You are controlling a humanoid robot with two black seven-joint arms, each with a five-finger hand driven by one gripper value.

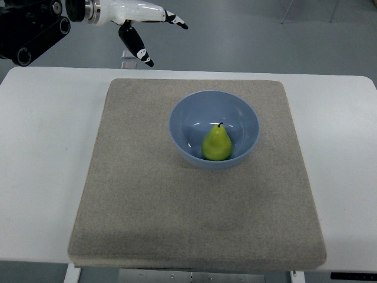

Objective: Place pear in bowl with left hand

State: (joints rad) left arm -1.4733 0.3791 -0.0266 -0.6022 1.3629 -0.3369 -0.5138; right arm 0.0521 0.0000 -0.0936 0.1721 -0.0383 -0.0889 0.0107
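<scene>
At the upper left, the left hand (138, 26) is seen entering from the left edge, carried on a black arm segment with a white wrist housing. Its fingers (135, 42) are spread and relaxed, one group extended to the right and another pointing downward, and nothing is held between them. The hand is positioned beyond the far edge of the white surface (41, 153), well apart from the other items. A beige mat (135, 206) is laid across the middle of the surface, covering most of it, with bare white margins left on either side. Right of the mat's centre and toward its far half, a blue bowl (215, 112) is set upright on the mat. The green pear (217, 144) is found inside the bowl, standing upright on its broad end against the near part of the bowl's interior, with its dark stem pointing up. The pear is not touched by the hand. The right hand is not seen anywhere in the view.
</scene>
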